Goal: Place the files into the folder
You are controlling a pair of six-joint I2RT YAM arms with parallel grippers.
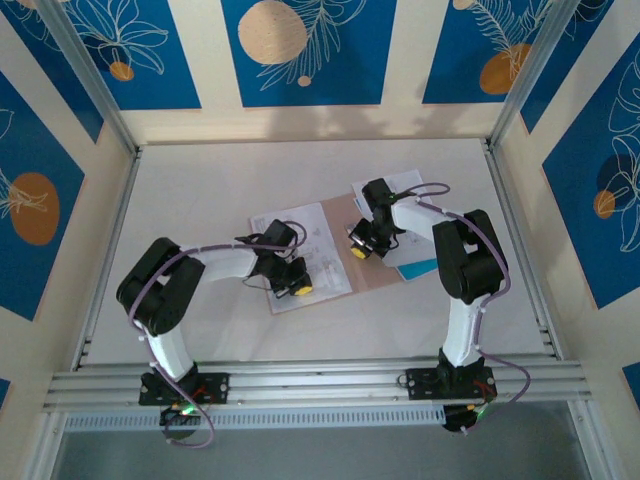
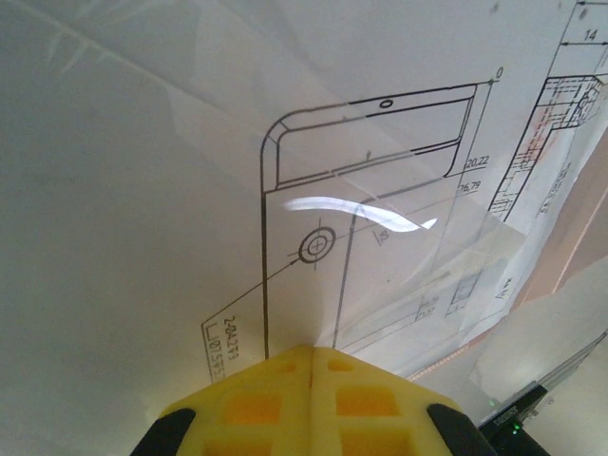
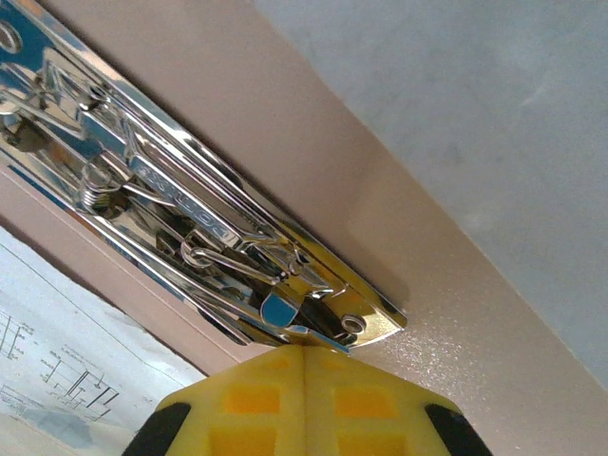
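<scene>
The files lie spread on the table as white sheets with black drawings, overlapping the left part of the tan folder. My left gripper is shut, its yellow tip pressed down on a drawing sheet with nothing between the fingers. My right gripper is also shut. Its tip touches the end of the shiny metal clamp fixed to the folder's inner face. More white sheets and a light blue edge lie under the right arm.
The grey table is boxed in by cream walls and metal posts on three sides. An aluminium rail carrying both arm bases runs along the near edge. A pinkish strip of the folder shows beside the sheet.
</scene>
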